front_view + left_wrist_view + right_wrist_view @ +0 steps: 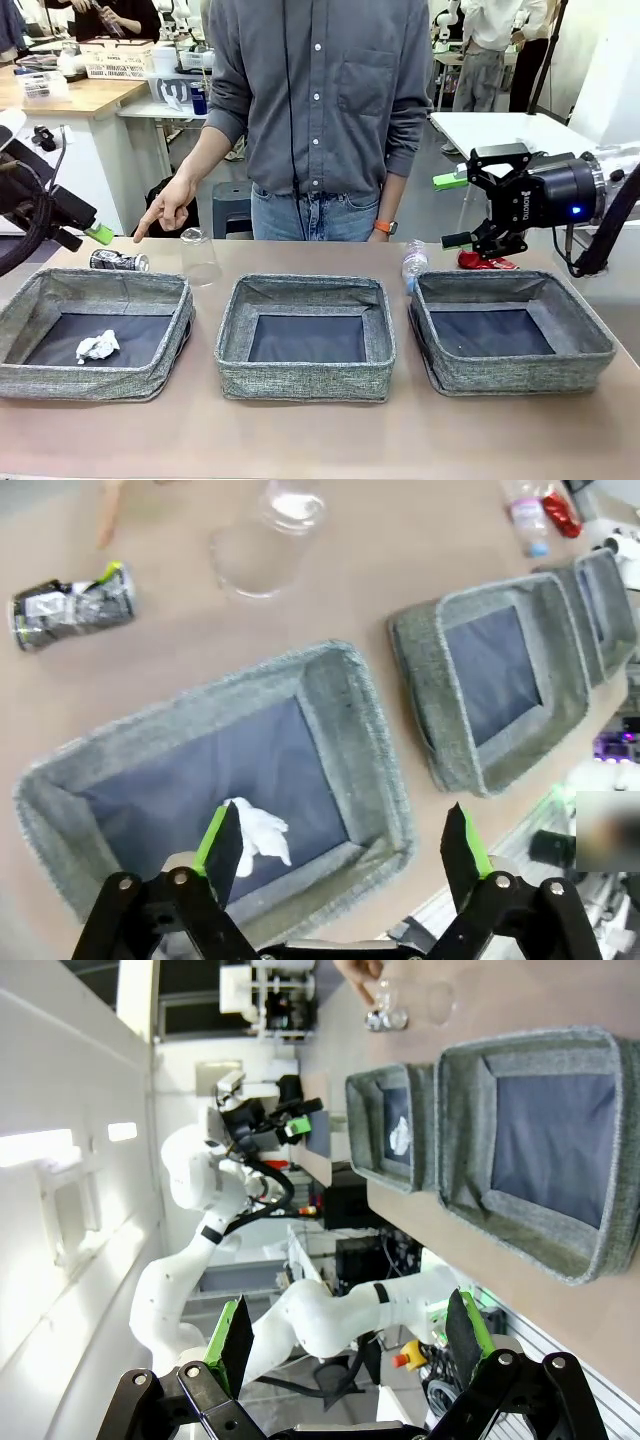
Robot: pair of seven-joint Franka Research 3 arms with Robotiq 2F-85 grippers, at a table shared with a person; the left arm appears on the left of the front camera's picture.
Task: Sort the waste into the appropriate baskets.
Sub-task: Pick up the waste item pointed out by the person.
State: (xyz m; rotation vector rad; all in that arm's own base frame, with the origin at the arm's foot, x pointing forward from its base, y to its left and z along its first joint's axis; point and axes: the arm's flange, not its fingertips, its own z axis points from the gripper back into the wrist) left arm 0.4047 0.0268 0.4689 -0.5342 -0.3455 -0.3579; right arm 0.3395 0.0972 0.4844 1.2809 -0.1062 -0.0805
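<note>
The left tool (pixel 88 238) hovered at the worktop's (pixel 320 430) left edge, fingers spread wide with nothing between them. Its wrist view looked down past the spread tool (pixel 340 830) at the left basket (pixel 60 290), where a crumpled white tissue (pixel 97 346) lay on the dark bottom. Behind that basket a dark can (pixel 118 261) lay on its side, and the person's hand (pixel 165 208) pointed a finger down near it. Just right of the can stood a clear cup (pixel 199 256), narrower end up. The middle basket (pixel 305 290) came next. A water bottle (pixel 414 263) lay at the right basket's (pixel 590 340) far left corner, a crushed red can (pixel 487 262) near it behind the rim. Above the red can the right tool (pixel 450 210) hung, fingers spread, gripping nothing.
</note>
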